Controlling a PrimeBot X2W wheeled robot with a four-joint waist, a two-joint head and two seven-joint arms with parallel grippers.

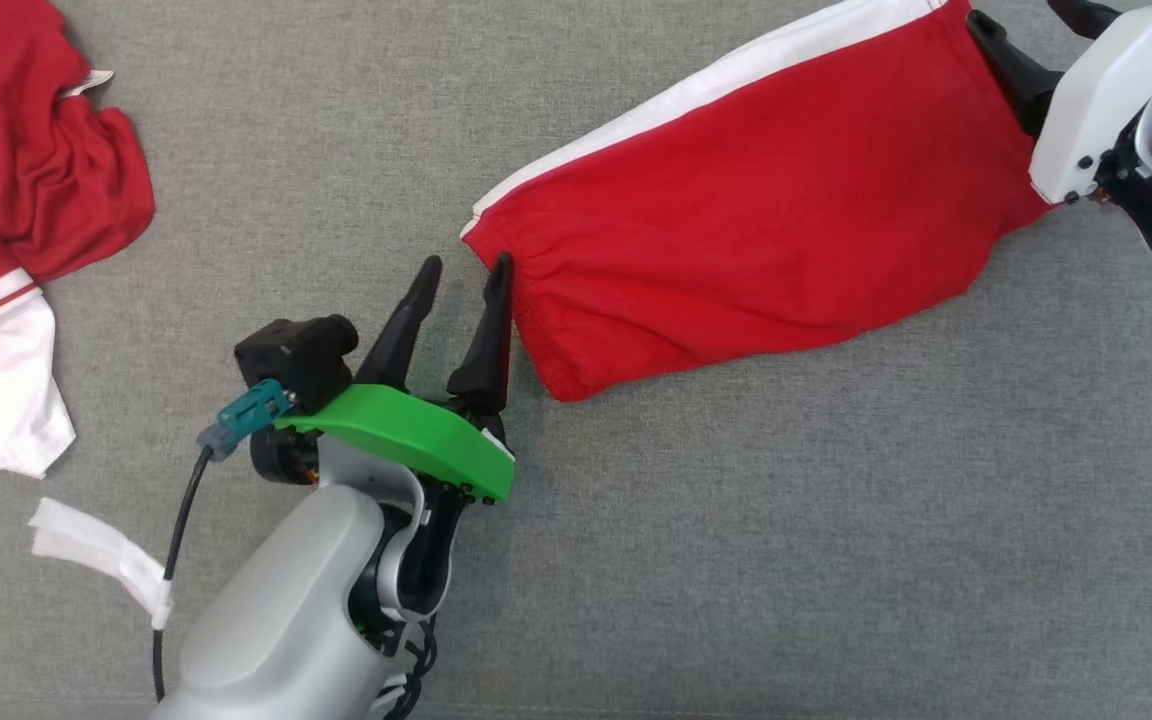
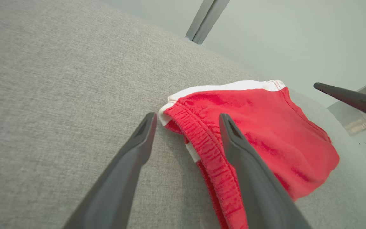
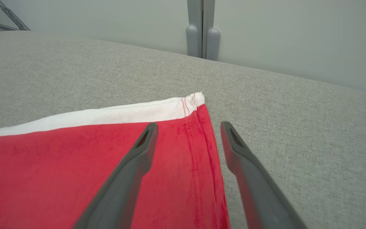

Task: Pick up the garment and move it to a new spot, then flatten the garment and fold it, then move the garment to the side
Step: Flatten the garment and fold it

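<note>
Both grippers spread; garment lying loose on the grey surface, nothing pinched.

I find the red garment [image 1: 766,200], white stripe along its upper edge, stretched from the centre of the head view to the upper right, resting on the grey fabric surface [image 1: 636,560]. The left gripper [image 1: 466,262], lower centre of that view, has its fingers apart at the garment's gathered elastic end; in the left wrist view the corner of that end sits between the two fingers, and I cannot tell whether either touches the cloth. The right gripper [image 3: 188,124] has its fingers apart astride the stitched hem: one over red cloth, the other over bare surface. A second red-and-white garment [image 1: 26,180] lies crumpled at the far left, well apart.
</note>
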